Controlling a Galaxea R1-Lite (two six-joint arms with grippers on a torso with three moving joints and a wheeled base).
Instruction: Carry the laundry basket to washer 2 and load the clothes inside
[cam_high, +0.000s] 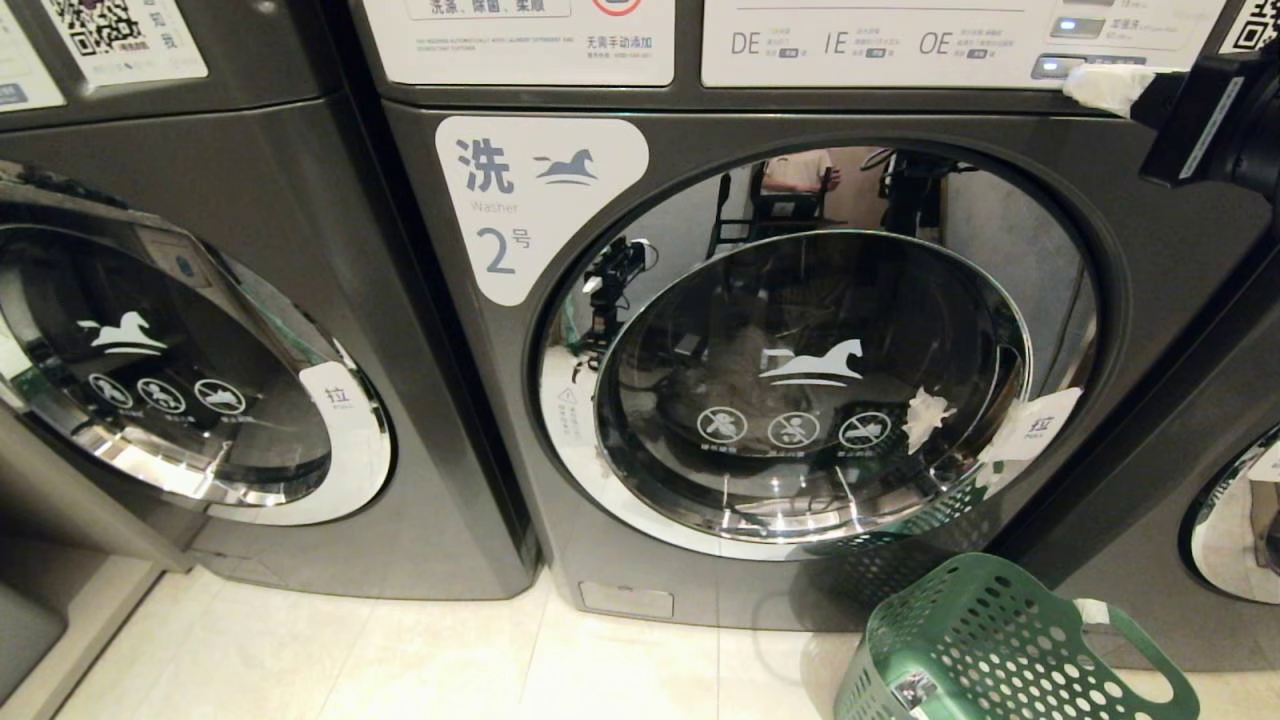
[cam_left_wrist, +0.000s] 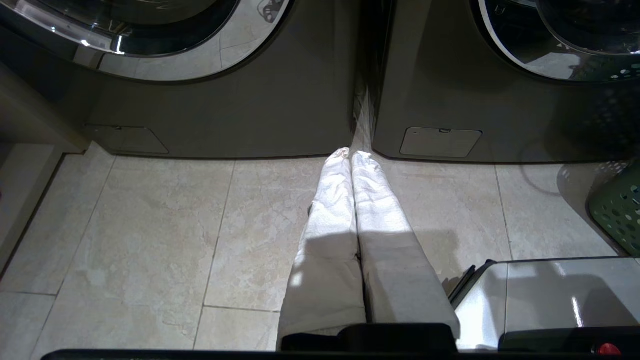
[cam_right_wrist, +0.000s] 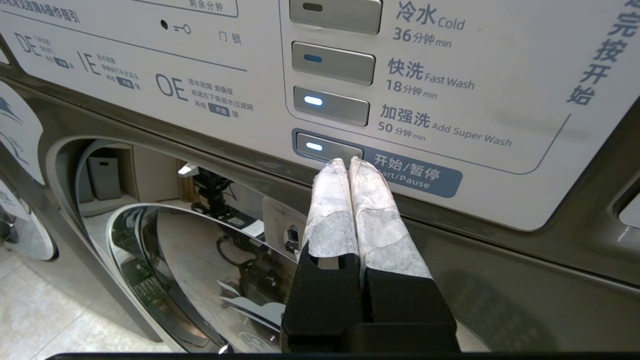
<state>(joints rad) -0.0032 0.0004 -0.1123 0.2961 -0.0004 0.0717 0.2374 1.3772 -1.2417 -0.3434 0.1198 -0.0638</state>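
Washer 2 (cam_high: 800, 380) is the dark grey front-loader in front of me, marked by a white label with a blue "2" (cam_high: 520, 210), and its round glass door looks closed. My right gripper (cam_high: 1105, 85) is up at the control panel, shut, with nothing held. Its white-wrapped tips (cam_right_wrist: 349, 162) rest at the lit Start/Pause button (cam_right_wrist: 327, 146). The green laundry basket (cam_high: 990, 640) stands on the floor at the washer's lower right, its inside hidden. The clothes are out of view. My left gripper (cam_left_wrist: 350, 154) hangs shut and empty above the floor tiles.
A second grey washer (cam_high: 200, 380) stands to the left with its door closed. Part of another machine (cam_high: 1240, 520) shows at the right edge. My own white base (cam_left_wrist: 550, 295) sits near the basket (cam_left_wrist: 617, 210) on the tiled floor.
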